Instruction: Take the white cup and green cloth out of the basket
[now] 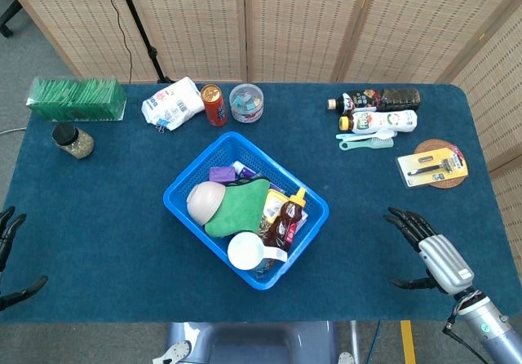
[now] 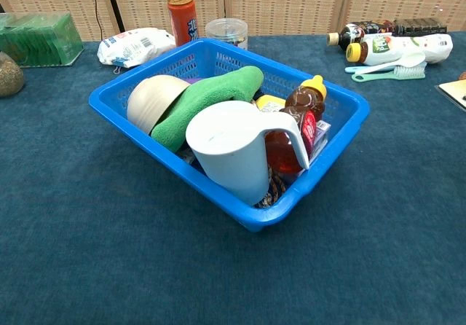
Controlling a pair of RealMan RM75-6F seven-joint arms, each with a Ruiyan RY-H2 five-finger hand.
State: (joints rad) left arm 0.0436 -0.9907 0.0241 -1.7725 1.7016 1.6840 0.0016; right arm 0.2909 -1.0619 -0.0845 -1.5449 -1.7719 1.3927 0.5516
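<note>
A blue basket sits mid-table. Inside, the white cup stands at the near corner, handle to the right. The green cloth lies folded behind it, leaning on a beige bowl. My right hand hovers above the table far right of the basket, open and holding nothing. Only the fingertips of my left hand show at the left edge, spread apart and away from the basket. Neither hand appears in the chest view.
A honey bottle and small packets share the basket. Behind it stand a red can, a round tub and a white bag. Green packets and a jar sit left; bottles, brushes and a razor pack right.
</note>
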